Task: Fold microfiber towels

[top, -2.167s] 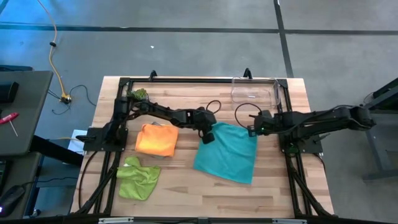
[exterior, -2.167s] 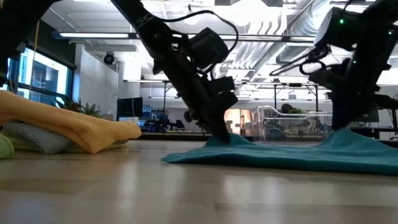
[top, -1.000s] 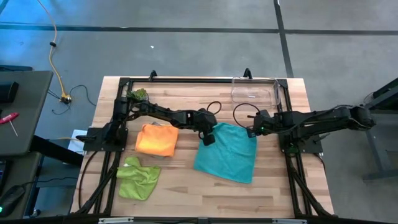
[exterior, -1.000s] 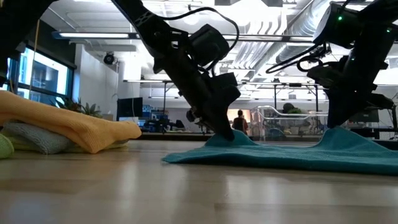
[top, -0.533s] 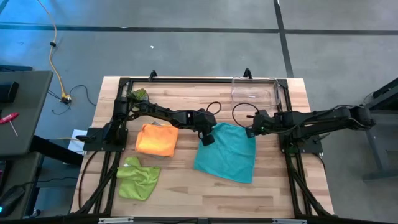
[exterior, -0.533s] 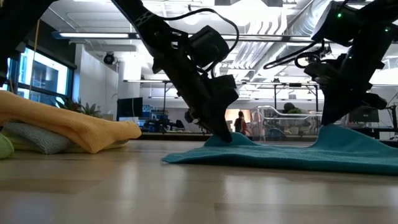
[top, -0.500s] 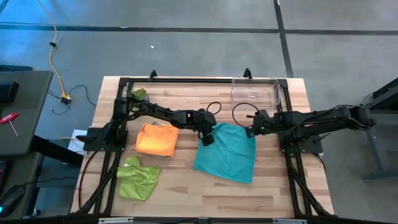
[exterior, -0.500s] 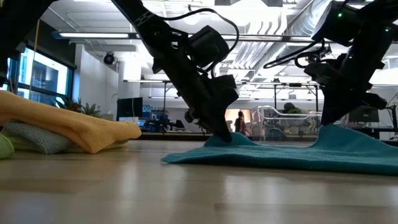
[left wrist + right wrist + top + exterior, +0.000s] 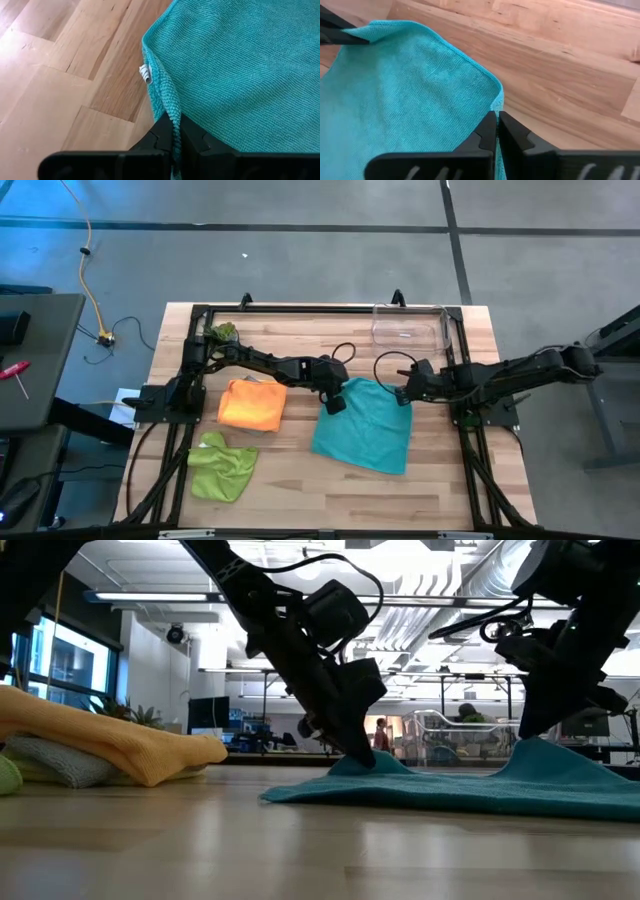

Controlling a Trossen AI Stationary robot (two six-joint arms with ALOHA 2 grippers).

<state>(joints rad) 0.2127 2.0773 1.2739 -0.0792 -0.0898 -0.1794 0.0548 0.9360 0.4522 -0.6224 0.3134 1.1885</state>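
Observation:
A teal towel (image 9: pixel 365 430) lies spread on the middle of the table, and each of its two far corners is pulled up into a small peak. My left gripper (image 9: pixel 336 400) is shut on the far left corner, my right gripper (image 9: pixel 404 393) on the far right corner. A folded orange towel (image 9: pixel 252 404) lies to the left; in the low view it rests on a grey towel (image 9: pixel 50 762). A crumpled lime green towel (image 9: pixel 222 465) lies near the front left. My left gripper pinches the teal towel's hemmed left edge (image 9: pixel 172 120) between its two fingers, a little below the corner with the white tag (image 9: pixel 145 74). The fingers slant down from the table's left. That corner is lifted into a peak (image 9: pixel 362 762); the rest lies flat. My right gripper pinches the teal towel's far right corner (image 9: pixel 494 102) between its two fingers, coming down at a slant from the table's right. The corner stands up as a small peak (image 9: pixel 535 745), and the cloth slopes slack from it down to the table.
A clear plastic bin (image 9: pixel 410 325) stands at the far right edge. A small green spiky object (image 9: pixel 222 332) sits at the far left by the left arm's base. Bare wood shows along the near edge, in front of the teal towel.
My right gripper has swung a little toward the table's left and turned slightly, keeping the towel's far right corner, which has shifted slightly left with it. The rest of the towel has stayed where it was.

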